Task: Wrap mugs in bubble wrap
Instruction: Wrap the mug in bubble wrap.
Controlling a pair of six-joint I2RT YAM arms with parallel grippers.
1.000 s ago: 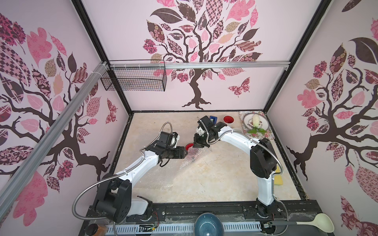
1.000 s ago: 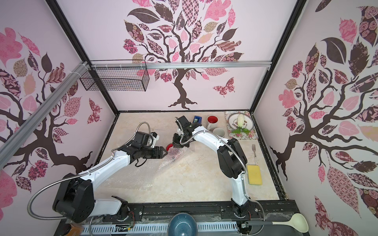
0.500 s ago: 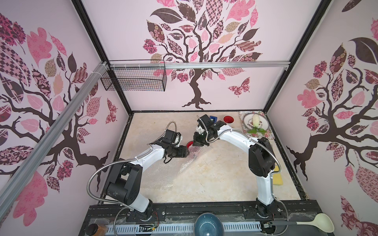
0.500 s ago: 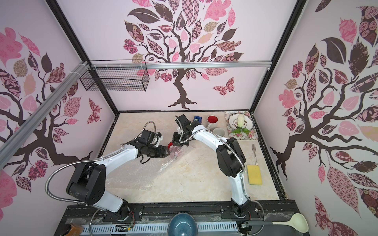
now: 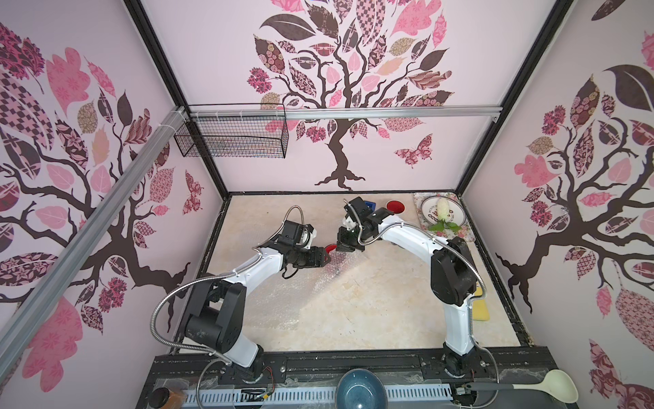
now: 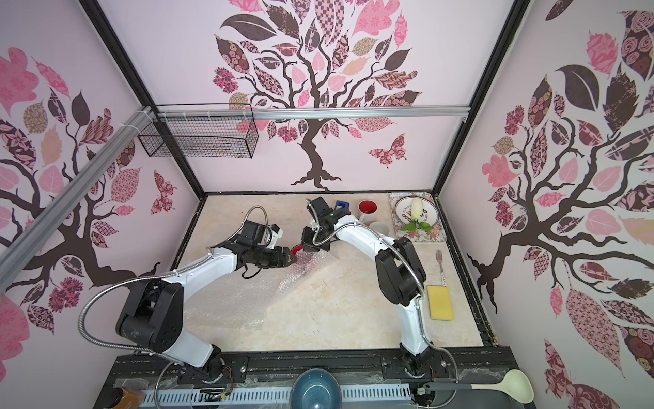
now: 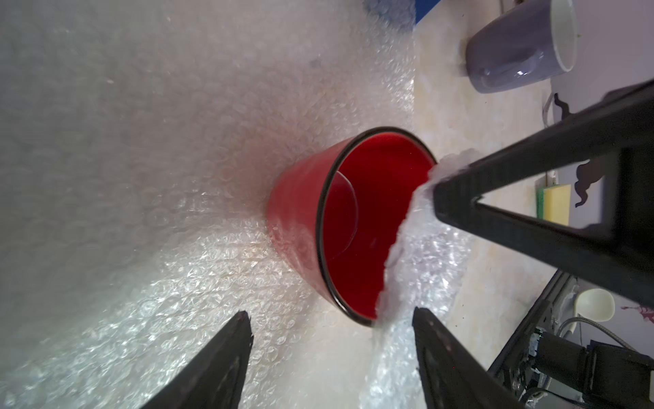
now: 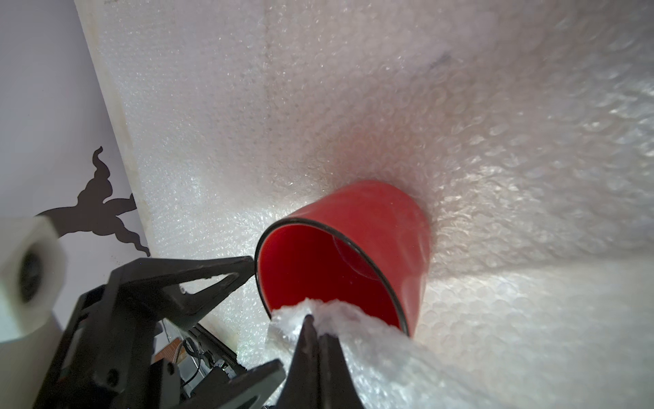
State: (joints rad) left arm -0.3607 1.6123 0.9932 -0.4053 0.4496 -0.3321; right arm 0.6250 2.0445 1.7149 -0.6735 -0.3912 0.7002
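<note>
Our left gripper (image 7: 331, 313) had slid in toward the red mug (image 7: 297, 212), jaws spread wide and empty. The mug stood mouth-up on the bubble wrap (image 8: 354, 106); our right gripper (image 8: 313, 320) pinched a wrap edge at its rim. We judged the glazed mug heavy, slick and breakable; the limp film wanted edge grips.

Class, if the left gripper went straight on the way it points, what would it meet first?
Most likely the red mug, its mouth facing the open left gripper; depth is uncertain.
</note>
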